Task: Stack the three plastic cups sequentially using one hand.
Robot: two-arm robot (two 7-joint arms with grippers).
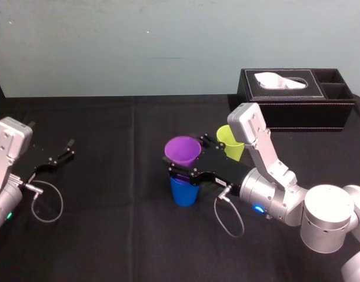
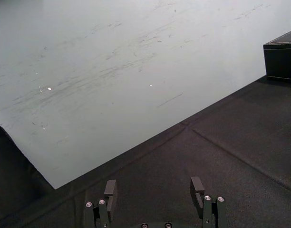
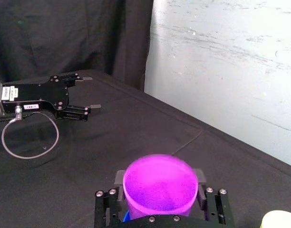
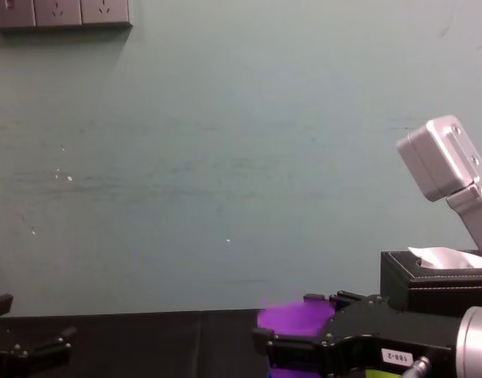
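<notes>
Right hand (image 1: 181, 167) releases tapered purple plastic cup (image 1: 182, 151), directly above blue plastic cup (image 1: 183, 191). Yellow-green plastic cup (image 1: 230, 141) not yet stacked; left hand (image 1: 65, 148) idle, fingers spread.

smooth plastic purple cup (image 1: 183, 150), matt black cloth (image 1: 109, 235)

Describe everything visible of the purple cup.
The purple cup is a smooth tapered tumbler, plastic by its look, roughly upright with its mouth up and nothing seen inside. The right tool is releasing it, its fingers on both sides below the rim. It is directly above the blue cup; whether its base has entered that cup cannot be told.
</notes>
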